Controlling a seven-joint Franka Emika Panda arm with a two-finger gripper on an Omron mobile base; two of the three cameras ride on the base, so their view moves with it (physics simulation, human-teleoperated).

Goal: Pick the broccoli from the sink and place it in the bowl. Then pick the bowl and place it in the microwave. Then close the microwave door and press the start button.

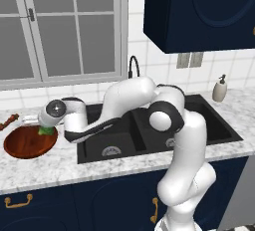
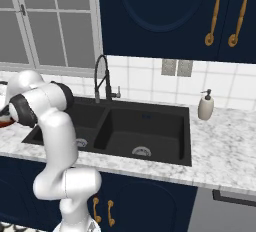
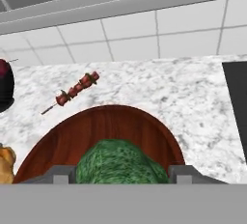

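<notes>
My gripper point(image 1: 47, 128) hovers over the right part of the reddish-brown bowl point(image 1: 27, 143), which sits on the marble counter left of the black sink point(image 1: 149, 130). It is shut on the broccoli point(image 1: 48, 131), a small green floret just above the bowl's inside. In the hand view the broccoli point(image 3: 120, 162) bulges between the two fingertips point(image 3: 58, 175), with the bowl point(image 3: 111, 121) right beneath it. The gripper point(image 3: 120, 175) points down at the bowl. The microwave and its door are out of view.
A meat skewer point(image 3: 75, 90) lies on the counter beyond the bowl, near the tiled wall. A dark red round object point(image 3: 4, 85) and a golden-brown item point(image 3: 5, 162) sit to the bowl's left. A soap dispenser point(image 2: 205, 106) stands right of the sink point(image 2: 135, 126), behind which rises the faucet point(image 2: 102, 78).
</notes>
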